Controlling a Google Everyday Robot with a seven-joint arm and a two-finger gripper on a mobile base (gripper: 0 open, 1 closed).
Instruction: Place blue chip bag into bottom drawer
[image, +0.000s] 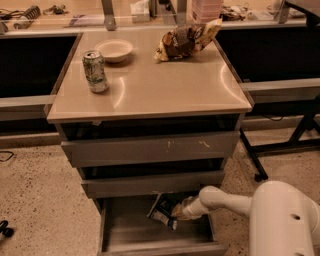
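From the one camera view, looking down on the cabinet, we see the robot's white arm (226, 201) reaching in from the right at floor level, its claw (179, 212) inside the pulled-out bottom drawer (150, 236), under the lip of the drawer above. The claw is clamped on the right-hand edge of the blue chip bag (161, 211), which hangs tilted toward the back of the tray, its lower corner close to the drawer floor. We cannot tell whether that corner touches the metal. The two upper drawers (150, 148) sit partly out above it, the middle one shading the claw. On the desk (165, 87), well apart from the work, stand a green can (95, 71) and a pale bowl (114, 50) at the left, and a brown-and-yellow snack bag (186, 39) at the far edge. We judge the task to be at its last step: the bag is already within the drawer's walls and only has to be set down. The next move calls for the claw to let go with the bag low over the tray, then for the arm to draw back to the right without snagging the foil or knocking the middle drawer's front.
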